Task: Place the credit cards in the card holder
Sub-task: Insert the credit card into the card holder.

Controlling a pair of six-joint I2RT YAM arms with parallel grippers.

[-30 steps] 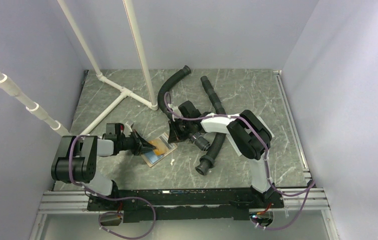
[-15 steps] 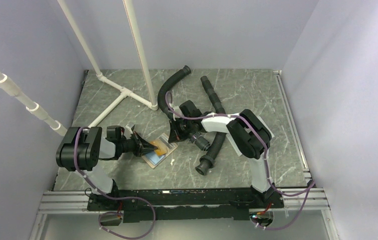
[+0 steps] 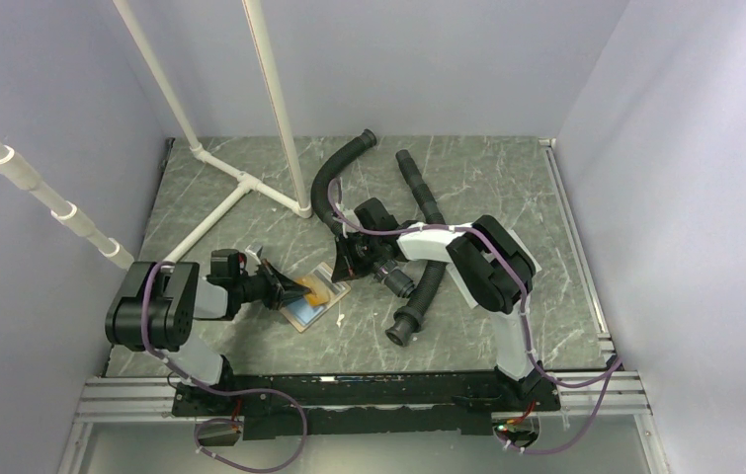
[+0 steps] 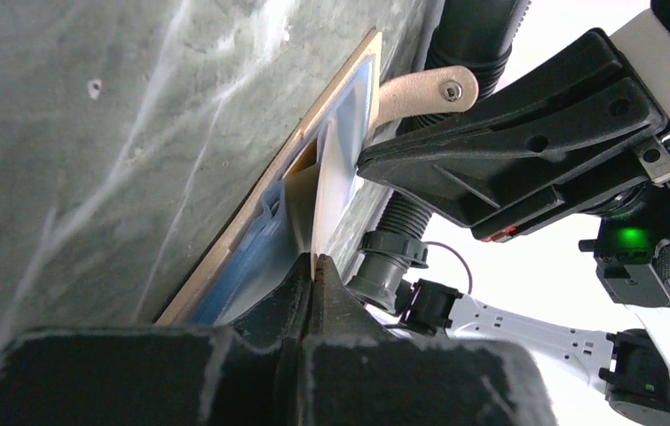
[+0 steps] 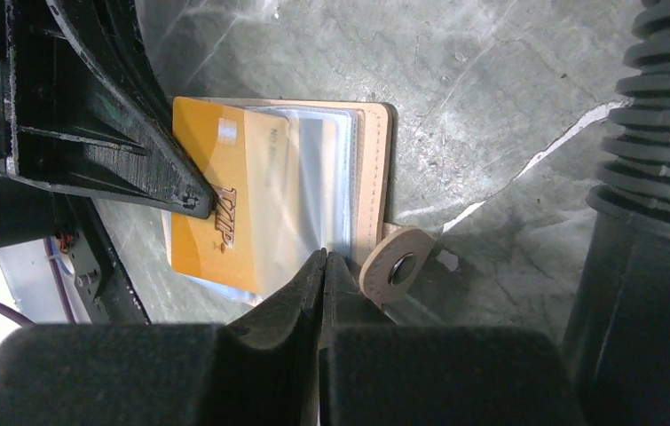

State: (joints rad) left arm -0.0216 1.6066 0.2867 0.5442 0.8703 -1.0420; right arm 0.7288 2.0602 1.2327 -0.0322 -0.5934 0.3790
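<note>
The tan card holder [image 3: 311, 298] lies open on the table, with clear sleeves [image 5: 322, 177] and its snap tab [image 5: 396, 264] toward my right gripper. My left gripper [image 3: 285, 289] is shut on an orange-yellow credit card [image 5: 224, 204] whose far end is inside a clear sleeve. The card shows edge-on in the left wrist view [image 4: 335, 195] between my closed fingertips [image 4: 313, 266]. My right gripper [image 5: 325, 259] is shut on the card holder's near edge, beside the tab. It also shows in the top view [image 3: 344, 260]. No other cards show.
Black corrugated hoses [image 3: 418, 286] lie right behind my right gripper and across the back [image 3: 334, 173]. A white pipe frame [image 3: 240, 183] stands at the back left. A small white scrap [image 3: 337, 318] lies in front of the holder.
My left arm's elbow has shifted slightly left and toward the front. Both grippers, the card and the holder stay where they were.
</note>
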